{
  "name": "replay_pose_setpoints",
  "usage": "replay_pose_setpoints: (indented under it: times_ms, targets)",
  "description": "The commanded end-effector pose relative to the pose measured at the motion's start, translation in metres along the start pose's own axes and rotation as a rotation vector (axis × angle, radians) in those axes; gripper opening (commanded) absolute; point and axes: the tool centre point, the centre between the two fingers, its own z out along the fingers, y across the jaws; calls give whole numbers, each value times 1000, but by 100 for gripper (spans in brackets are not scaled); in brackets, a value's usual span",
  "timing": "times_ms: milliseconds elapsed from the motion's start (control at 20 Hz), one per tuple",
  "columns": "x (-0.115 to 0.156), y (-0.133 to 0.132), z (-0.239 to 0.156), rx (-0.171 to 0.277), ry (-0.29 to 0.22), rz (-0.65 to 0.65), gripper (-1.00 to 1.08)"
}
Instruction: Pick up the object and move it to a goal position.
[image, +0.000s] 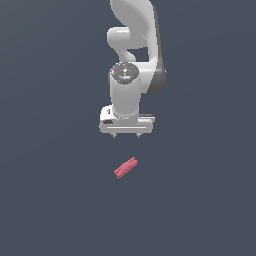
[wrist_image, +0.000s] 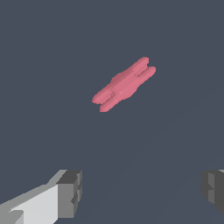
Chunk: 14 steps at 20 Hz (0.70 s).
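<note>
The object (image: 125, 167) is a small pinkish-red ridged piece lying at a slant on the dark floor. It also shows in the wrist view (wrist_image: 124, 84). My white gripper (image: 126, 135) hangs above it, farther back in the exterior view, with a clear gap between them. Its two fingers (wrist_image: 70, 192) are spread wide apart with nothing between them, so it is open and empty.
The dark grey floor (image: 60, 200) spreads flat all around with no other objects in view. The white arm (image: 132, 40) rises behind the gripper.
</note>
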Motion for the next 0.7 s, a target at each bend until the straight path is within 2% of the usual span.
replay_pose_setpoints:
  times_ms: [0, 300, 650]
  targets:
    - [1, 1, 1, 0, 0, 10, 100]
    - [8, 1, 6, 4, 2, 74, 100]
    - [23, 1, 17, 9, 5, 216, 100]
